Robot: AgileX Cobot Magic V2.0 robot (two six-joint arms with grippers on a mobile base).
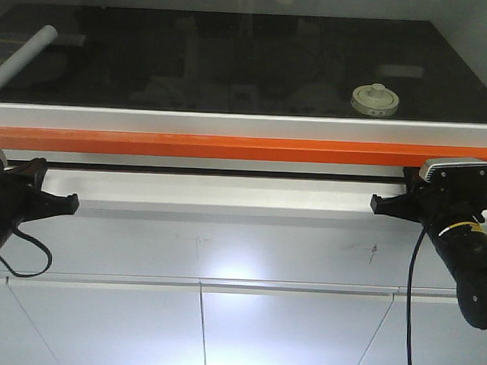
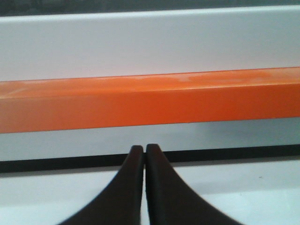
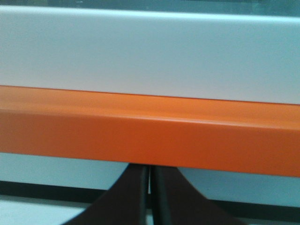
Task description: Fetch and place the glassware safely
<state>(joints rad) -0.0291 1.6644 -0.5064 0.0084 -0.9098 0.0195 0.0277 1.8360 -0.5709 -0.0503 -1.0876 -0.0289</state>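
Both arms hang low and near: left gripper [image 2: 144,151] jaws pressed together, right gripper [image 3: 149,171] showing a hairline gap, both empty. Beyond the orange bar [image 1: 229,146], far right on the black worktop [image 1: 232,62], stands the glass jar [image 1: 374,100], well apart from both.

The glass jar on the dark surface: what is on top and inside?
A cream-white lid with a small central knob sits on top; it hides whatever is inside.

The worktop [image 1: 192,60] is glossy reflective black, the orange rail [image 1: 229,146] smooth and faintly shiny, the jar [image 1: 375,100] matt cream on top.
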